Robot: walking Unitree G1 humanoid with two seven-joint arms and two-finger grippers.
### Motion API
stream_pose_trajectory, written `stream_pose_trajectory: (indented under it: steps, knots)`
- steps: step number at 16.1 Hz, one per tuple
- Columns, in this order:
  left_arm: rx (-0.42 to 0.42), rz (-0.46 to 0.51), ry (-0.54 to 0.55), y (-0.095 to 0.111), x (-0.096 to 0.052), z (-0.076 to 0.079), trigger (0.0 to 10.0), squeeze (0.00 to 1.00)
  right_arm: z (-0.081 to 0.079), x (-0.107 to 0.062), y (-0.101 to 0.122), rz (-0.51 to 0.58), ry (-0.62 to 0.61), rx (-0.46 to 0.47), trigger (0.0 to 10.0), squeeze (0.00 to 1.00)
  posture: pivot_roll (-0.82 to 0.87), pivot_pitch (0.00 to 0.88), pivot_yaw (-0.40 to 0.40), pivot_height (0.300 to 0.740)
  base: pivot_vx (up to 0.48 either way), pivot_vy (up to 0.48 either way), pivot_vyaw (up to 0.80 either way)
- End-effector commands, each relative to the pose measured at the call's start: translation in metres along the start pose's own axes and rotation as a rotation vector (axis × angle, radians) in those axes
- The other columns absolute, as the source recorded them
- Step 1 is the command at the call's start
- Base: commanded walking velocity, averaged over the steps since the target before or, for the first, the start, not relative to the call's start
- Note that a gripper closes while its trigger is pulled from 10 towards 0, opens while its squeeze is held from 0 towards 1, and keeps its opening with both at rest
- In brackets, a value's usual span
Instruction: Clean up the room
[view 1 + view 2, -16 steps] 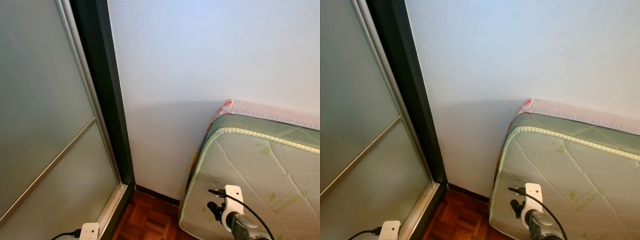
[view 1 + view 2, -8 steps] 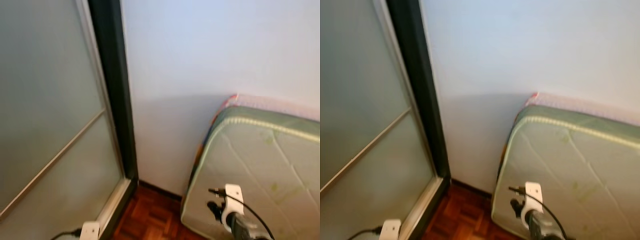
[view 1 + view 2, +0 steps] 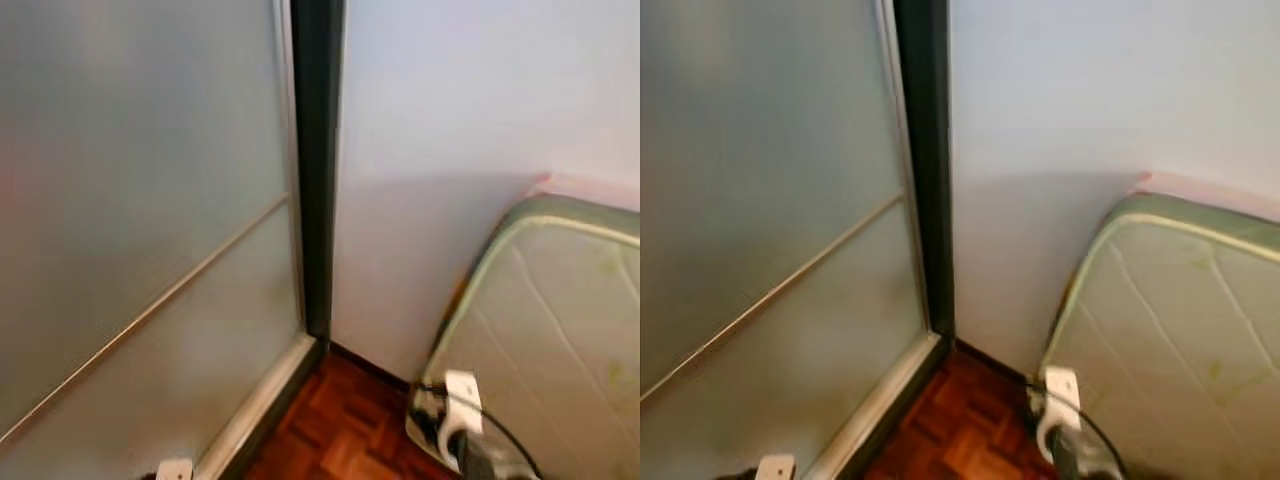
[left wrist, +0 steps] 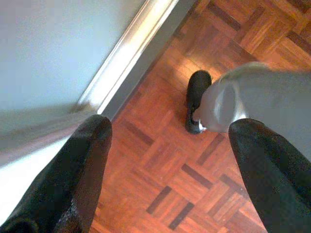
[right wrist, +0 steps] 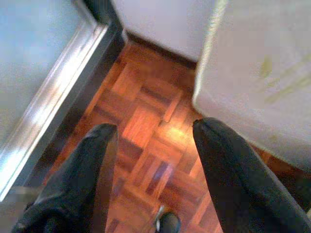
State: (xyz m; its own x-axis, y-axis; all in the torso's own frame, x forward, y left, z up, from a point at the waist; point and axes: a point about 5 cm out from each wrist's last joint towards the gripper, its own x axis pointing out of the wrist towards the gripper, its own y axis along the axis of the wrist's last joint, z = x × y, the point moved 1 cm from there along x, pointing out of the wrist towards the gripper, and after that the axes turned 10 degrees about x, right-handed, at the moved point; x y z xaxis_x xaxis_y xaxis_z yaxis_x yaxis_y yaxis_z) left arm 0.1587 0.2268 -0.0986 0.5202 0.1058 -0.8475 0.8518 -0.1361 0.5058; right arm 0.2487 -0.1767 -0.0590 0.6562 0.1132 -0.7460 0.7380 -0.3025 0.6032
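I face a room corner, and the eye views are blurred. A pale green quilted mattress [image 3: 560, 330] leans against the white wall [image 3: 450, 110] on the right. My left gripper [image 4: 170, 131] hangs open over the parquet floor [image 4: 165, 170] with nothing between its fingers. My right gripper [image 5: 155, 131] is open too, above the floor strip between the door track and the mattress [image 5: 262, 73]. The white wrist mount of my right arm [image 3: 462, 400] shows low in front of the mattress, and that of my left arm [image 3: 175, 468] at the bottom edge.
A frosted glass sliding door [image 3: 130, 220] with a dark frame [image 3: 318, 170] stands to the left, its metal track [image 4: 126, 53] along the floor. My own grey leg [image 4: 262, 97] and black foot [image 4: 197, 97] stand on the parquet [image 3: 340, 430].
The camera has turned left: the glass door takes up more of the picture and the mattress has slid to the right. Both arms have turned with the camera.
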Motion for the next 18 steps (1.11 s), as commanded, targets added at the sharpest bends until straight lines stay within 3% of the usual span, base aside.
stream_pose_trajectory:
  steps: [1,5,18]
  knots:
    - [0.009,0.022,-0.011,0.0058,0.0011,0.0045,10.0,0.00,0.0090,-0.0022,-0.0024,-0.005,-0.026,0.004,10.0,0.00,0.06,0.000,-0.047,0.740,0.000,0.000,0.00]
    - [-0.006,0.025,-0.015,0.0064,0.0012,0.0048,10.0,0.00,0.0092,-0.0021,-0.0015,-0.005,-0.032,0.002,10.0,0.00,0.06,0.000,-0.048,0.740,0.000,0.000,-0.14]
    - [0.018,0.028,-0.014,0.0083,0.0015,0.0041,10.0,0.00,0.0085,-0.0019,-0.0008,-0.012,-0.026,0.004,10.0,0.00,0.07,0.004,-0.045,0.740,0.000,-0.074,-0.75]
